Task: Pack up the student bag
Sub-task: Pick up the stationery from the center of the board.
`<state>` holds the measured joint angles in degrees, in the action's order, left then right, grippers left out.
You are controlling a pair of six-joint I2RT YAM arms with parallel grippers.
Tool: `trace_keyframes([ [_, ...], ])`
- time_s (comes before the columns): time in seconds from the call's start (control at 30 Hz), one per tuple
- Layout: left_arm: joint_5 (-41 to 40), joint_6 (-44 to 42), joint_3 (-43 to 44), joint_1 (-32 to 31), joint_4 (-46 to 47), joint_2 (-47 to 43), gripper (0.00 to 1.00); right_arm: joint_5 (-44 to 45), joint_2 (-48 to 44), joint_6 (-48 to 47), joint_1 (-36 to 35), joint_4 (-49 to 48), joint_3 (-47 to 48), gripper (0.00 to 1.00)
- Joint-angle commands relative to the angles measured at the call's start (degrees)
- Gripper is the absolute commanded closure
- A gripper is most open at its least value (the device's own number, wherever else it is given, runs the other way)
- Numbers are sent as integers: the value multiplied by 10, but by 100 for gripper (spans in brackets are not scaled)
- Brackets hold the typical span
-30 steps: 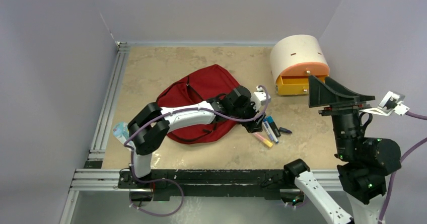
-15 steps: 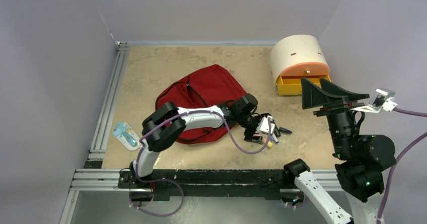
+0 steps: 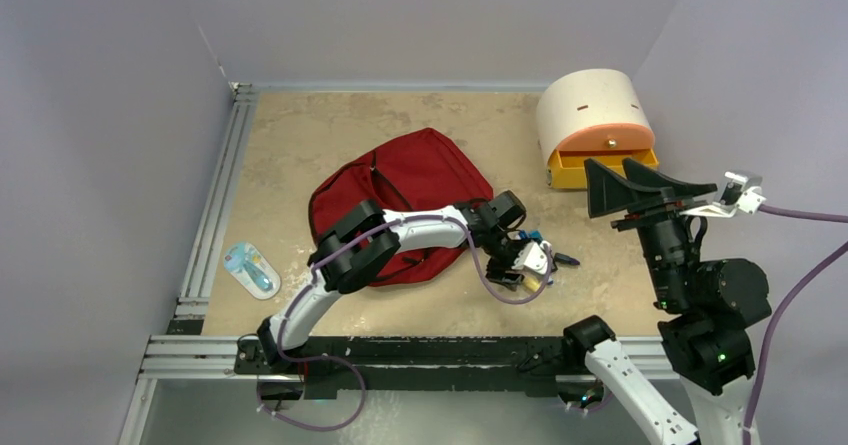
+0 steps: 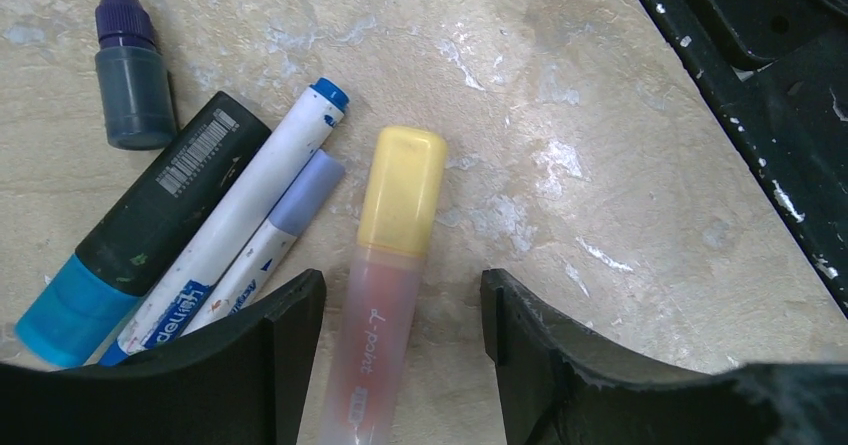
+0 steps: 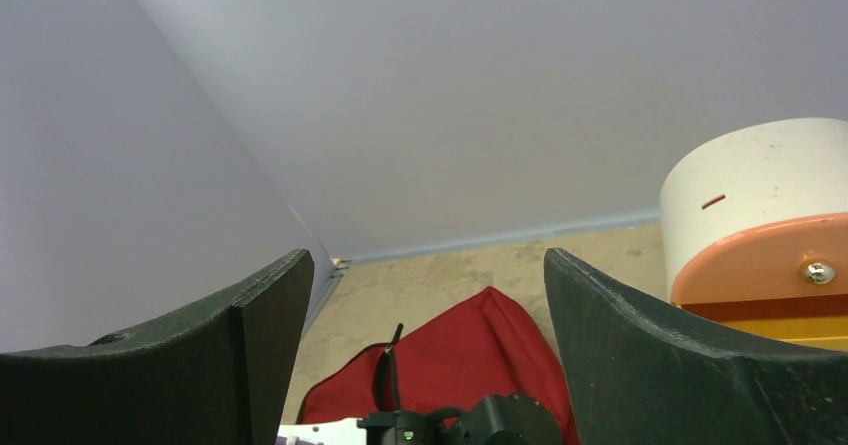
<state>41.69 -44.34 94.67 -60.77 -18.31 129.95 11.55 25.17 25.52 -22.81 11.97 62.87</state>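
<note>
In the top external view, the left gripper point(image 3: 522, 265) is being held low over the beige stone-patterned table point(image 3: 300, 145), with its arm stretched across the near edge of the dark red soft fabric backpack point(image 3: 410, 175). The backpack is lying flat behind and to the left of this gripper, apart from it. A loose cluster of pens point(image 3: 548, 255) is being partly covered by the gripper. The right gripper point(image 3: 650, 187) is being carried high above the table, its jaws spread wide with nothing between them, and the cream-and-orange rounded drawer box point(image 3: 595, 125) is lying beyond it.

In the left wrist view, the jaws are being held wide apart. The translucent orange highlighter with a yellow cap point(image 4: 400, 205) is being straddled, its barrel lying between the two fingertips. Neither finger is touching it. Just outside the left finger, a lilac-capped white pen point(image 4: 290, 210), a blue-tipped white pen point(image 4: 250, 215) and a black marker with a teal cap point(image 4: 150, 225) are lying side by side. A small dark bottle with a purple cap point(image 4: 130, 80) is lying further ahead.

In the right wrist view, the backpack is being framed below and ahead between the empty, wide-open fingers, with the drawer box off to their right.

The step in hand is judged to be the picking up of the highlighter. The jaws need to be closed squarely across its barrel without the lilac-capped pen being caught. A carry back to the backpack would follow, though no opening can be made out on it.
</note>
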Motion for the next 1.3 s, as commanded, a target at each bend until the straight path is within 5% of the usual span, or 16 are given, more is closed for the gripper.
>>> trace_keyframes([
  [0.0,14,-16,43,-1,-31,15,44,-18,10,-6,-1,-19,-4,13],
  [0.47,28,11,35,-2,-62,-10,79,-17,8,9,-1,-23,-19,13],
  [0.83,55,175,-190,5,141,-251,80,-19,24,31,0,-32,-45,13],
  [1.03,60,314,-357,88,255,-426,80,-33,66,53,-1,-37,-68,13],
  [1.27,-112,460,-519,164,315,-667,78,-22,157,47,-1,-55,-73,13],
])
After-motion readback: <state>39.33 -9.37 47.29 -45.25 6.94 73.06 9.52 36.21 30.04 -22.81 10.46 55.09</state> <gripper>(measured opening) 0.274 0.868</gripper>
